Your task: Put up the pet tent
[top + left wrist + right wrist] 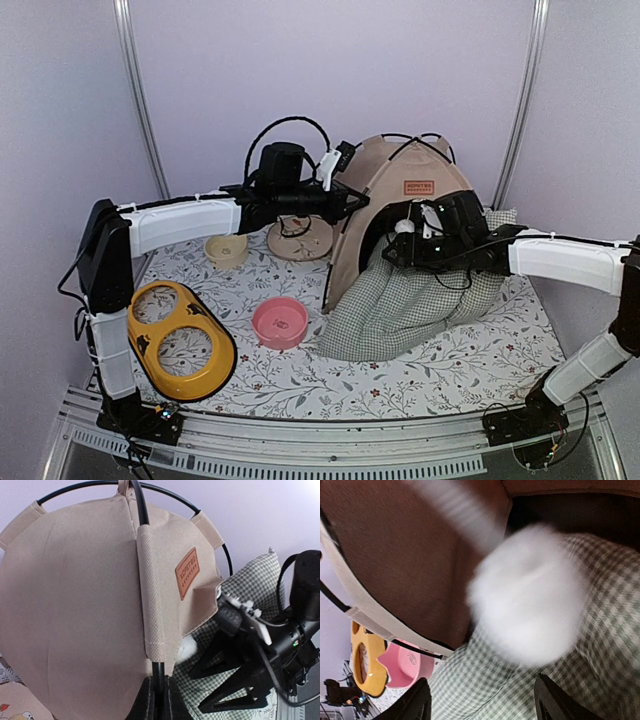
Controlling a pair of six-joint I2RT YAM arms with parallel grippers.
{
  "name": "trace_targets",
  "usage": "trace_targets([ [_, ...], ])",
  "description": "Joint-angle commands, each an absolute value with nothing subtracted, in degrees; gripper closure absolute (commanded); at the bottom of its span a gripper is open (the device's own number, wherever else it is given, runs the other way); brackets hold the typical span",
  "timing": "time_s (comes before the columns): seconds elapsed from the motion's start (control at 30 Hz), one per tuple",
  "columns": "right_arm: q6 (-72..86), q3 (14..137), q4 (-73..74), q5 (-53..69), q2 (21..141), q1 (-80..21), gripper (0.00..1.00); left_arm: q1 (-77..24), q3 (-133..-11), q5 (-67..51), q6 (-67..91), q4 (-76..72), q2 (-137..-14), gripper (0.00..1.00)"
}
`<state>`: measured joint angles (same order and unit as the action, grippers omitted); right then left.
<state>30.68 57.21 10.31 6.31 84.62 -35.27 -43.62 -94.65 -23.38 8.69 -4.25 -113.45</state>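
The pet tent [400, 195] stands at the back right, beige with black poles and an orange-brown label [419, 186]. My left gripper [350, 200] is at its left front edge. In the left wrist view it [159, 692] is shut on a black pole [158, 672] where the pole leaves the fabric sleeve. My right gripper [398, 232] is open at the tent's opening, above the green-checked cushion [400, 305]. In the right wrist view its jaws [481, 680] stand wide apart over the cushion [495, 680], just below the blurred white pompom [530, 595].
On the floral mat [300, 385] lie a pink bowl [279, 322], a yellow two-hole feeder stand [180, 340], a beige bowl [226, 249] and a round beige disc [300, 238]. Metal posts [140, 90] stand at the back corners.
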Motion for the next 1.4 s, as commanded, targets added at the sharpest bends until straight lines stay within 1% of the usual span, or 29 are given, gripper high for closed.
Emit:
trace_targets([
  [0.0, 28.7, 59.0, 12.3, 5.0, 77.2, -35.5, 0.2, -44.2, -94.9, -19.8, 9.3, -2.0, -114.7, 1.0],
  [0.13, 28.2, 59.6, 16.3, 2.9, 71.9, -35.5, 0.11, -44.2, -95.0, -18.4, 9.9, -2.1, -115.1, 1.0],
  [0.27, 28.1, 60.7, 22.4, -1.0, 66.3, -35.6, 0.08, -44.2, -95.0, -17.9, 9.9, -2.0, -115.1, 1.0],
  [0.47, 29.3, 60.7, 32.2, -10.0, 56.5, -35.5, 0.06, -44.2, -94.8, -17.9, 9.6, -1.8, -114.9, 1.0],
  [0.63, 33.9, 59.2, 40.9, -19.9, 50.6, -35.4, 0.06, -44.3, -94.8, -18.2, 9.7, -1.9, -114.9, 1.0],
  [0.8, 39.0, 55.9, 45.4, -23.6, 47.1, -35.5, 0.07, -44.3, -95.0, -18.6, 9.4, -1.9, -114.9, 1.0],
  [0.9, 40.2, 53.4, 44.2, -22.6, 46.5, -35.4, 0.08, -44.3, -95.2, -19.0, 9.3, -1.8, -115.0, 1.0],
  [1.07, 38.9, 50.8, 38.3, -19.2, 50.5, -35.4, 0.16, -44.2, -96.0, -20.4, 9.2, -1.5, -115.6, 1.0],
  [1.17, 37.5, 51.8, 36.3, -17.9, 55.1, -35.4, 0.24, -44.2, -96.7, -21.6, 9.1, -1.5, -116.0, 1.0],
  [1.23, 36.2, 53.4, 34.7, -16.7, 58.6, -35.5, 0.37, -44.3, -97.2, -22.9, 8.9, -1.5, -116.3, 1.0],
  [1.37, 33.4, 58.2, 30.9, -11.2, 64.8, -35.5, 0.71, -44.5, -98.9, -25.6, 8.7, -1.4, -117.5, 1.0],
])
